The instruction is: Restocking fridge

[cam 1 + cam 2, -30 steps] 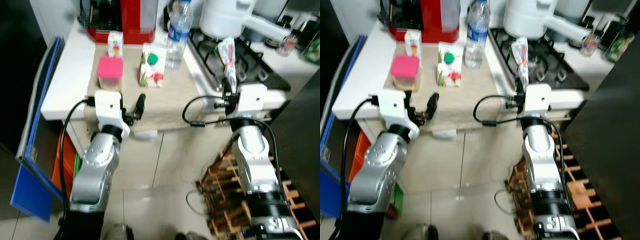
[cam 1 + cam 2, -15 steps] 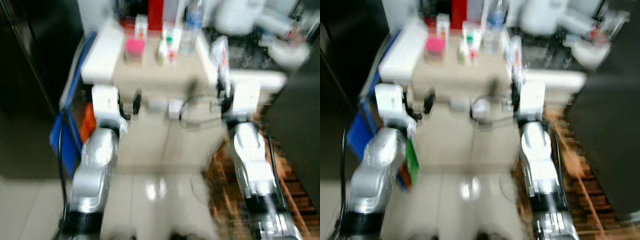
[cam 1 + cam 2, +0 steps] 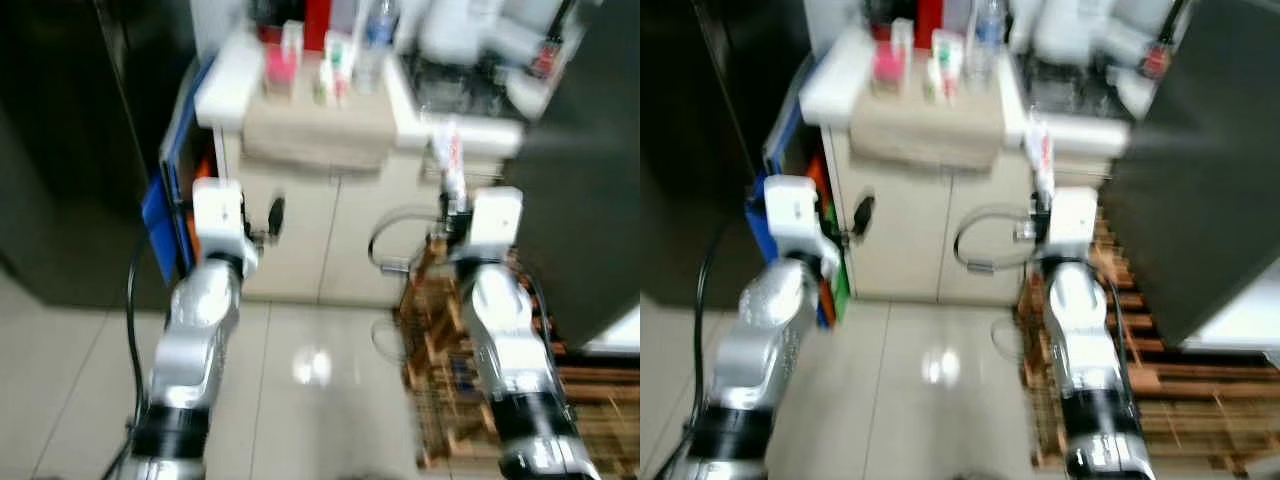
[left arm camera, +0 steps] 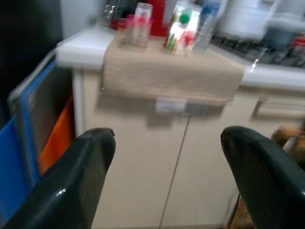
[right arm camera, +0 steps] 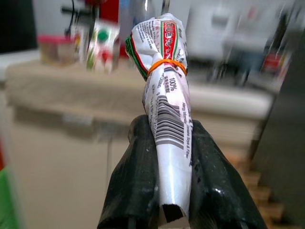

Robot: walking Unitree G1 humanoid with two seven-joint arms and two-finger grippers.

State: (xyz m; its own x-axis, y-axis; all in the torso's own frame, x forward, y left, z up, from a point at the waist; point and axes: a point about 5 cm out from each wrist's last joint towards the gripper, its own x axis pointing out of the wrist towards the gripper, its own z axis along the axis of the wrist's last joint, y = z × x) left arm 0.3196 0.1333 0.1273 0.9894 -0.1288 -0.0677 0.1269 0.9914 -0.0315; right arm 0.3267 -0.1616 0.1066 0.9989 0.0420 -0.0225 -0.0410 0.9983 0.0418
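Observation:
My right gripper (image 5: 170, 140) is shut on a rolled plastic food packet (image 5: 164, 81) tied with an orange rubber band; the packet (image 3: 449, 160) stands upright in front of the counter's right part. Held level before the cream cabinet doors (image 4: 171, 157), my left gripper (image 4: 167, 143) is open with nothing between its fingers (image 4: 78, 176). On the counter's beige mat (image 3: 315, 135) stand a pink-lidded container (image 3: 279, 68), a green-capped carton (image 3: 335, 78), a small carton (image 3: 291, 40) and a water bottle (image 3: 377, 30). The views are blurred.
A red appliance (image 3: 316, 15) and a white kettle (image 3: 455, 30) stand at the back, beside a gas hob (image 3: 465, 90). Blue boards (image 3: 165, 190) lean left of the cabinet. A wooden rack (image 3: 440, 330) sits low right. Dark panels rise at the left (image 3: 80, 150) and right (image 3: 590, 180).
The camera has drawn back from the counter, which now looks smaller and farther, with tiled floor showing below. Both grippers have moved back with the camera; the right one still holds the packet.

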